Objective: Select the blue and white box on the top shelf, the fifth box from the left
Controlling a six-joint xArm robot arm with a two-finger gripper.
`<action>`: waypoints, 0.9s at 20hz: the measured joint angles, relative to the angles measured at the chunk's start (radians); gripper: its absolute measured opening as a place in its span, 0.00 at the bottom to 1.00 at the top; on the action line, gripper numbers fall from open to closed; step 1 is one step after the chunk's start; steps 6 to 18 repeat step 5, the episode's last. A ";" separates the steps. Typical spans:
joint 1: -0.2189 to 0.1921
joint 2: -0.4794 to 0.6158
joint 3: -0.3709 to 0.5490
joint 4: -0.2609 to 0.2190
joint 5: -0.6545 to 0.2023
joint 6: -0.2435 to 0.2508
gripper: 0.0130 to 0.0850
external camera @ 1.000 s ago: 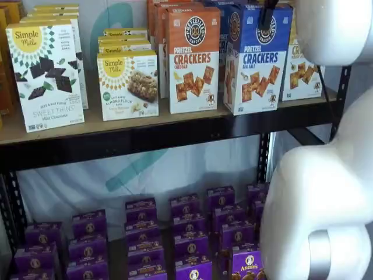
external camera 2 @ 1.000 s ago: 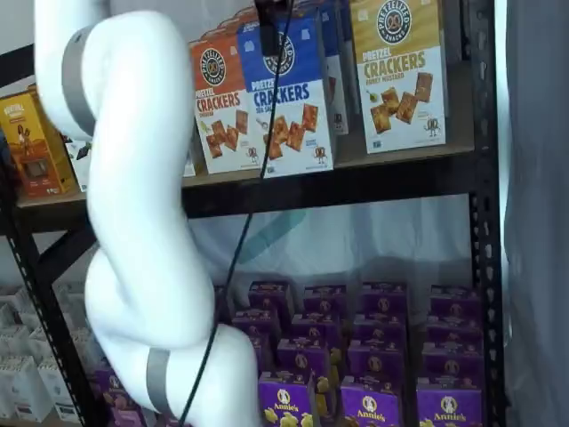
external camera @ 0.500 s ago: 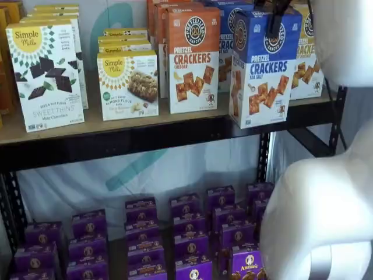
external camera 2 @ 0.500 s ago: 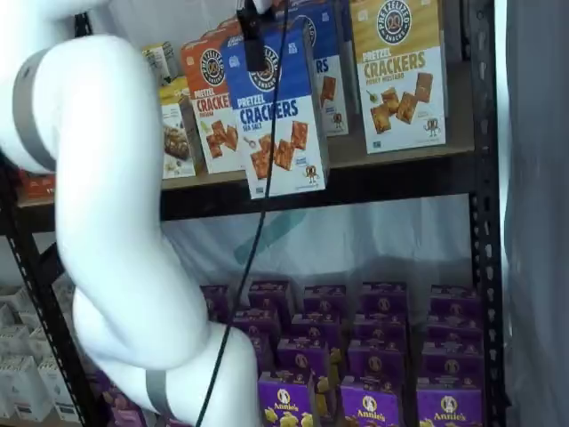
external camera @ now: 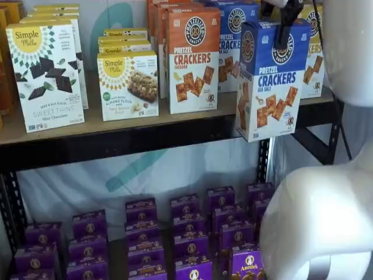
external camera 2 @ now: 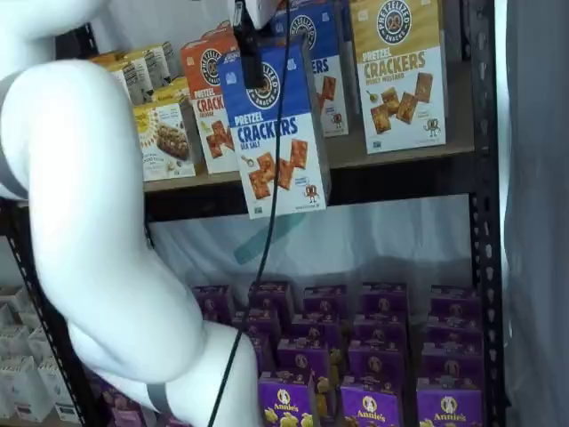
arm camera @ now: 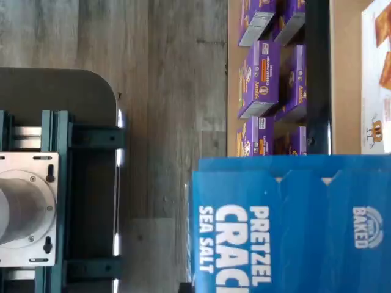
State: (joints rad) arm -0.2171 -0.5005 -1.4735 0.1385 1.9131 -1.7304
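Note:
The blue and white box (external camera: 271,81) hangs in the air in front of the top shelf (external camera: 116,143), clear of its black front beam. Both shelf views show it upright, with "PRETZEL CRACKERS SEA SALT" facing out (external camera 2: 276,133). My gripper (external camera: 281,34) is shut on the box's top edge. One black finger (external camera 2: 252,55) lies over the round logo; the other is hidden behind the box. In the wrist view the box's blue top (arm camera: 293,226) fills one corner.
An orange cheddar box (external camera: 193,58), a second blue box (external camera: 230,41) and a yellow-topped box (external camera 2: 400,71) stand on the shelf. Simple Mills boxes (external camera: 46,76) stand further left, purple boxes (external camera: 186,233) on the shelf below. My white arm (external camera 2: 98,222) and cable (external camera 2: 267,222) hang in front.
The blue and white box has come off the top shelf, outward and a little downward, held in my gripper. My white arm has swung back with it.

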 joint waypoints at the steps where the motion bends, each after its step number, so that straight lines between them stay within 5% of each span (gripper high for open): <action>1: -0.001 -0.005 0.006 -0.001 -0.001 -0.001 0.72; 18: -0.003 -0.021 0.031 -0.008 -0.008 -0.008 0.72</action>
